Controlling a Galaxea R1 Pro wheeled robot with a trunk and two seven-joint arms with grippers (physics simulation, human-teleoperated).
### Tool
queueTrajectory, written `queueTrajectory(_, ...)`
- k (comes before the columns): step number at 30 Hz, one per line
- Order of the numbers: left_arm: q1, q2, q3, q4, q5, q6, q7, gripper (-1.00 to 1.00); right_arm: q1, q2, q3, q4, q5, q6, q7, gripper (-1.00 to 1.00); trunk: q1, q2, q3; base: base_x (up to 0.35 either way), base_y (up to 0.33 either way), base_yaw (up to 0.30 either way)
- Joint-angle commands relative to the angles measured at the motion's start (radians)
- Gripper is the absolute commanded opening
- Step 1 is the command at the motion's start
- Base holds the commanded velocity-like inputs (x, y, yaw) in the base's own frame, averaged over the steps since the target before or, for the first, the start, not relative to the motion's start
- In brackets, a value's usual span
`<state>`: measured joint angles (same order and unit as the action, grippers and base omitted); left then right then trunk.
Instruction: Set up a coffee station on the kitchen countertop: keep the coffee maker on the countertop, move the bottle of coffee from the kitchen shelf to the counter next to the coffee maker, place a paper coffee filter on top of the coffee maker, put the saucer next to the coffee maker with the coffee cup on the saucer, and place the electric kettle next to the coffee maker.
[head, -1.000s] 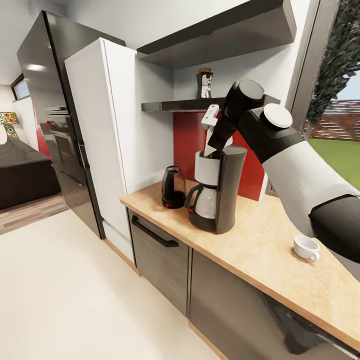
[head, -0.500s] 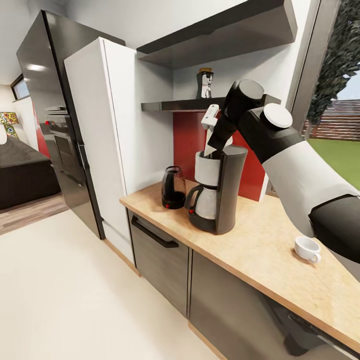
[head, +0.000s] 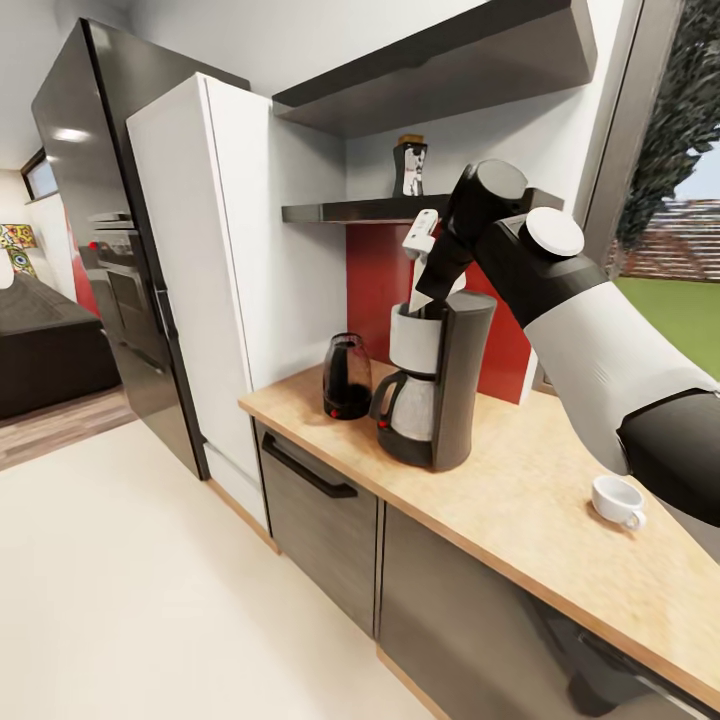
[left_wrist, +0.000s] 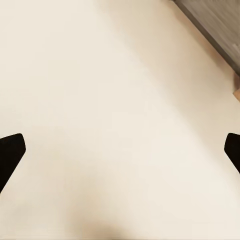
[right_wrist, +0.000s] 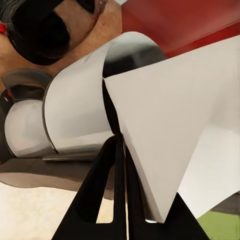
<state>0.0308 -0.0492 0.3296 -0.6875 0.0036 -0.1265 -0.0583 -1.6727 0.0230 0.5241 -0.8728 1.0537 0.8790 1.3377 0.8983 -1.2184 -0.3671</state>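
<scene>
Head view has the right arm reaching up and across to the coffee maker (head: 440, 380), which stands on the wooden countertop (head: 520, 500) against the red backsplash (head: 375, 275). The right gripper (head: 428, 290) hangs over the open top of the machine, its fingers pinched together on a white paper coffee filter (head: 422, 262) that points down into the machine's white upper section. Right wrist view shows this close up: the two dark fingers (right_wrist: 102, 200) are pressed flat against each other with the filter's folded edge caught between them, and the paper fans out wide over the rounded white top of the coffee maker (right_wrist: 75, 115). Just beside the coffee maker, toward the tall white cabinet (head: 235, 250), stands the dark electric kettle (head: 346, 376). A white coffee cup (head: 616, 500) sits on the countertop well apart from the machine, near the robot's forearm. On the dark shelf (head: 360, 210) above rests the bottle of coffee (head: 408, 167), upright. Left wrist view shows the left gripper (left_wrist: 120, 150) with its two dark fingertips (left_wrist: 10, 152) spread wide over bare cream floor (left_wrist: 110, 90), holding nothing.
</scene>
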Motion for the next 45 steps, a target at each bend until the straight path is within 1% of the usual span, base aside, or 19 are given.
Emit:
queueTrajectory(1, 0.0, -0.001, 0.005, -0.001, 0.0, -0.001, -0.006, 1.0, -0.001, 0.0, 0.002, -0.001, 0.012, 0.002, -0.002, -1.0, 0.0, -0.001, -0.001, 0.101, 0.0, 0.0)
queueTrajectory(19, 0.0, -0.001, 0.005, -0.001, 0.0, -0.002, -0.006, 1.0, 0.0, 0.0, 0.006, 0.0, 0.012, 0.002, -0.002, -1.0, 0.0, -0.001, -0.001, 0.069, 0.0, 0.0)
queueTrajectory(22, 0.0, -0.001, 0.005, -0.001, 0.0, -0.002, -0.006, 1.0, 0.001, 0.0, 0.079, 0.003, 0.013, 0.002, -0.008, -1.0, 0.0, -0.001, -0.001, 0.004, 0.0, 0.0)
queueTrajectory(24, 0.0, -0.001, 0.005, -0.001, 0.0, -0.001, -0.006, 1.0, 0.001, 0.0, 0.113, 0.015, 0.014, 0.003, -0.013, -1.0, 0.0, -0.001, -0.001, 0.001, 0.0, 0.0)
queueTrajectory(27, 0.0, -0.001, 0.005, -0.001, 0.0, -0.002, -0.006, 1.0, 0.001, 0.0, 0.127, 0.029, 0.014, 0.003, -0.016, -1.0, 0.0, -0.001, -0.001, 0.0, 0.0, 0.0)
queueTrajectory(45, 0.0, -0.001, 0.005, -0.001, 0.0, -0.002, -0.006, 1.0, 0.001, -0.002, 0.124, 0.035, 0.014, 0.003, -0.015, -1.0, 0.0, -0.001, -0.001, 0.008, 0.0, 0.0)
